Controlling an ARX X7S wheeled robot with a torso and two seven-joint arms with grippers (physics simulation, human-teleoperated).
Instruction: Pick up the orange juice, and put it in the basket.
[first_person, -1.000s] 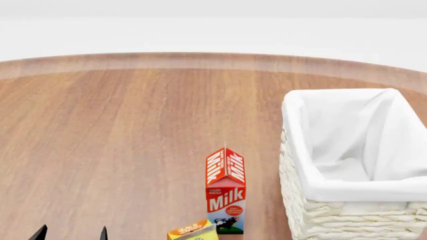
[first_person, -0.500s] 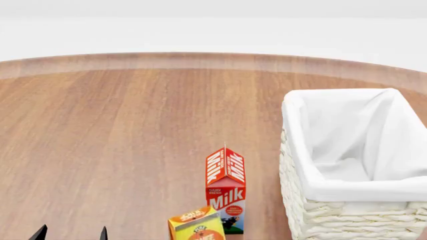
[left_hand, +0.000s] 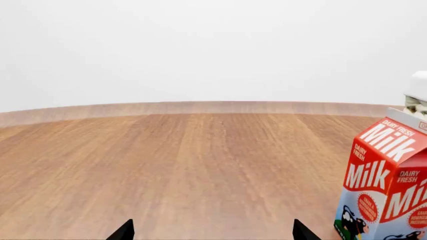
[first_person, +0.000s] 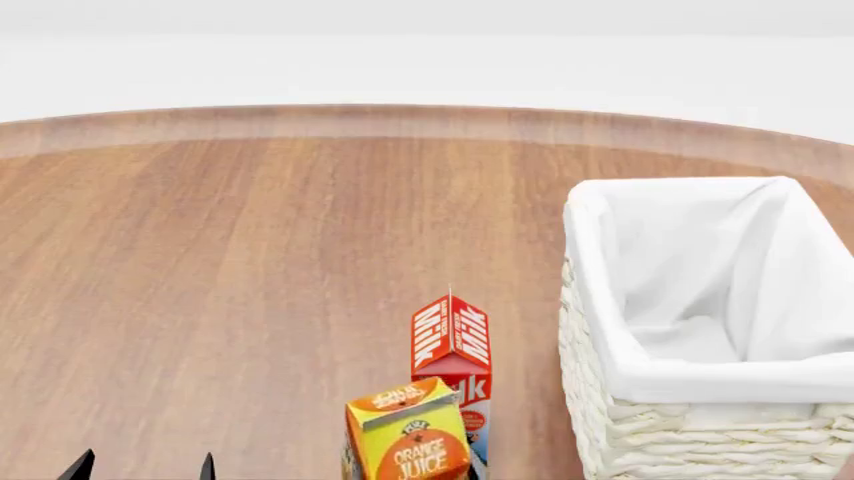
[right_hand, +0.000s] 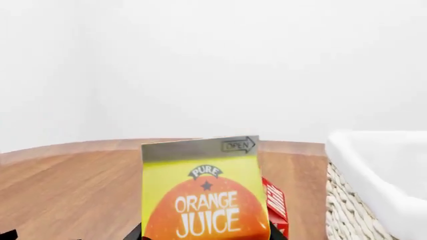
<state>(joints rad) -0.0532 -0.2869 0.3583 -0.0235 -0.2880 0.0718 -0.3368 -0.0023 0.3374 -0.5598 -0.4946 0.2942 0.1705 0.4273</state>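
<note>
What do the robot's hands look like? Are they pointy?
Only small bits show. The left gripper ends in two black, pointed fingertips, like little triangles, seen in the left wrist view and at the bottom edge of the head view. Of the right gripper, only dark slivers peek out beside the orange-and-yellow juice carton. No arms, cables or markings are visible.

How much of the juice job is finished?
Done: the right gripper has grabbed the orange juice. Happening now: the carton is rising in front of the milk carton. Left: carry it across and drop it into the basket, which holds nothing yet.
</note>
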